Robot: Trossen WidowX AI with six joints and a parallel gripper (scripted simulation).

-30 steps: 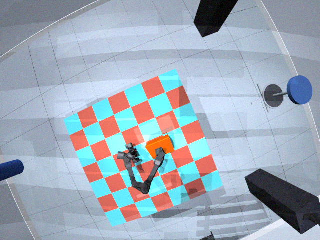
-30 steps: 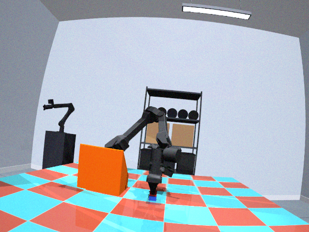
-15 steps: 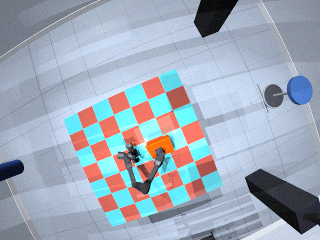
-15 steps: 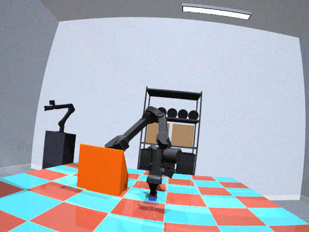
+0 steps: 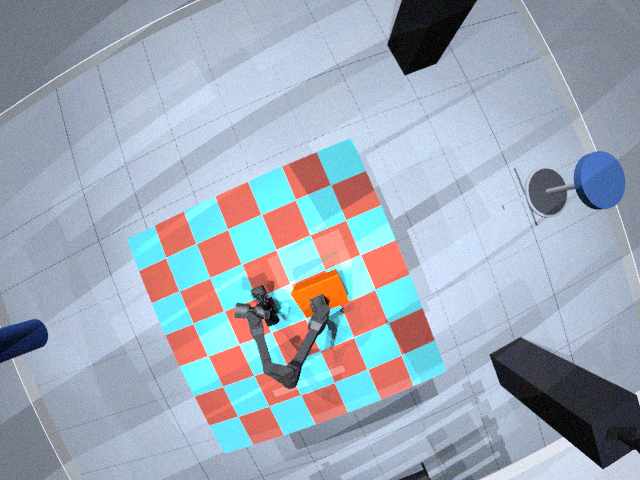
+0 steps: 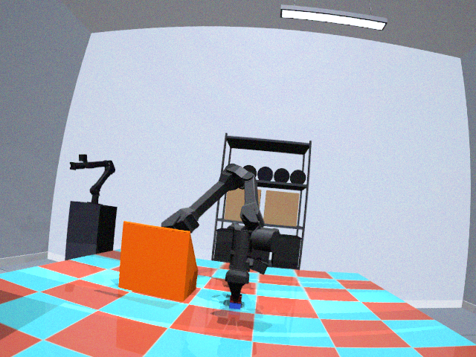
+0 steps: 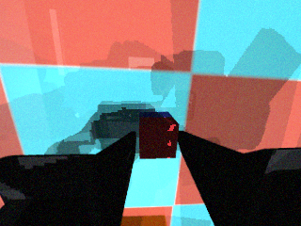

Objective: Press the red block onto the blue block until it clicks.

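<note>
1 dark red block (image 6: pixel 239 297) (image 7: pixel 158 137), boxy, atop blue block (image 6: pixel 235 306) (image 7: pixel 155 114)

From the top view I cannot make out either block beneath the tool (image 5: pixel 272 321) (image 6: pixel 235 294) (image 7: pixel 157 135). In the wrist view, red (image 7: pixel 157 137) hides most of blue (image 7: pixel 155 114).

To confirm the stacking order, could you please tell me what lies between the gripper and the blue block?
The red block lies between the gripper and the blue block, as the wrist view shows.
</note>
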